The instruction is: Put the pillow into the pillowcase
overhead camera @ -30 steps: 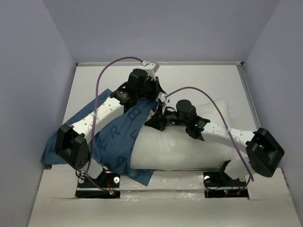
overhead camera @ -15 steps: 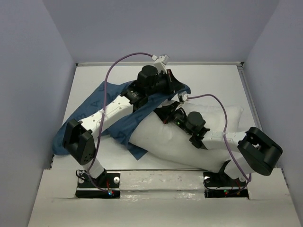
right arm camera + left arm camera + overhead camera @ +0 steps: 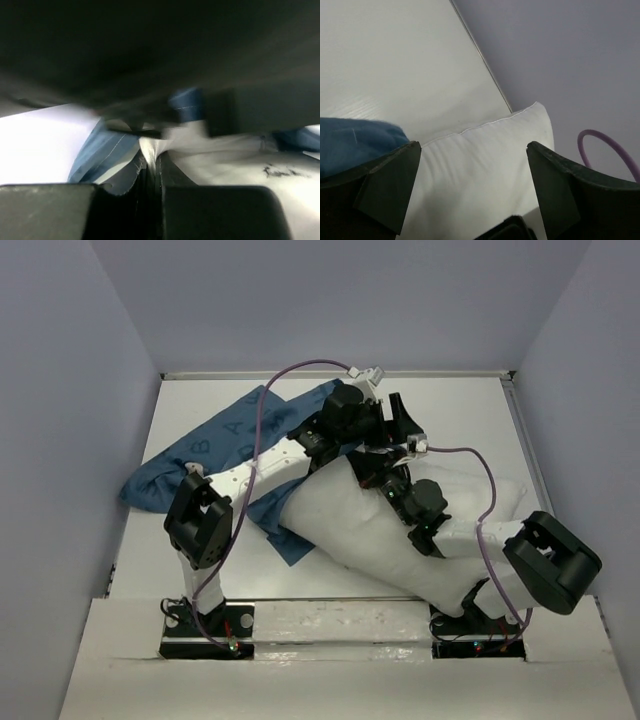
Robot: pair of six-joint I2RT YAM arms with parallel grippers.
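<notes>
Left wrist view, left pincer point(image 3: 473, 147) spread over pillow point(image 3: 485, 175) edge — white table point(image 3: 395, 60) beyond, right pincer point(image 3: 151, 167) pinching pillow

Dark letters, apparently B and A, printed on the pillowcase point(image 3: 190, 458); nothing else legible

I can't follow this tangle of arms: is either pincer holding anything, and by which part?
The right pincer is shut on the pillow, pinching white cloth at its far end beside the pillowcase. The left pincer is open, holding nothing.
</notes>
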